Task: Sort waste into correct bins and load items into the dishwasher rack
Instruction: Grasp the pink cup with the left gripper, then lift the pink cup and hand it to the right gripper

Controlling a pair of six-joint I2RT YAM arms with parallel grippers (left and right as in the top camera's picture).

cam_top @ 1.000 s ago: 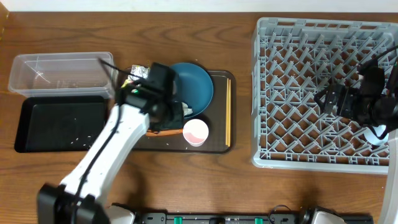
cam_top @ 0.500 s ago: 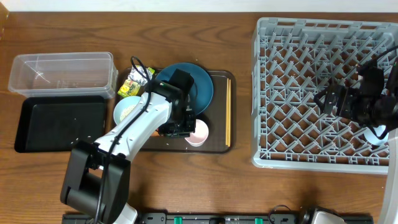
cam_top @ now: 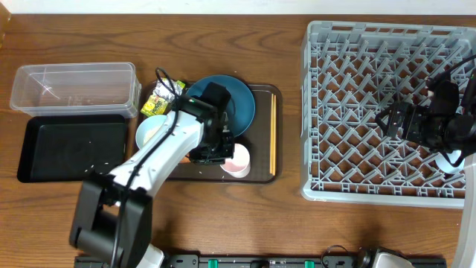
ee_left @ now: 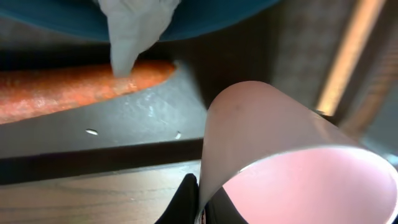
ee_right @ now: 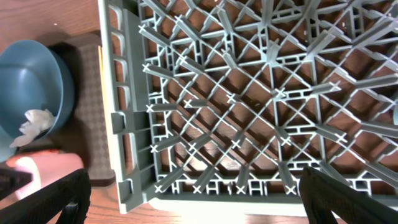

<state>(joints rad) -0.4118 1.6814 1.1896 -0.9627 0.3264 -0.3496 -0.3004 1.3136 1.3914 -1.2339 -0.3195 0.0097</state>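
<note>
Left gripper point(cam_top: 219, 155), jaws closed on the rim of the pinkish-white cup point(cam_top: 236, 160) standing on the brown tray point(cam_top: 264, 175), carrot point(ee_left: 74, 87) and tissue point(ee_left: 134, 25) just beyond its tips; right gripper point(cam_top: 393, 119), jaws spread wide and empty, hanging over the grey dishwasher rack point(cam_top: 349, 112) beneath it.

Rack point(cam_top: 372, 30): grey plastic, matt
Table point(cam_top: 245, 223): wood, visible grain
Tub point(cam_top: 74, 68): clear plastic, glossy
Cup point(ee_left: 261, 137): pinkish, smooth, slight sheen
Carrot point(ee_left: 62, 87): orange, rough skin
Tissue point(ee_left: 134, 28): white paper, crumpled
Plate point(cam_top: 242, 100): blue, smooth
</note>
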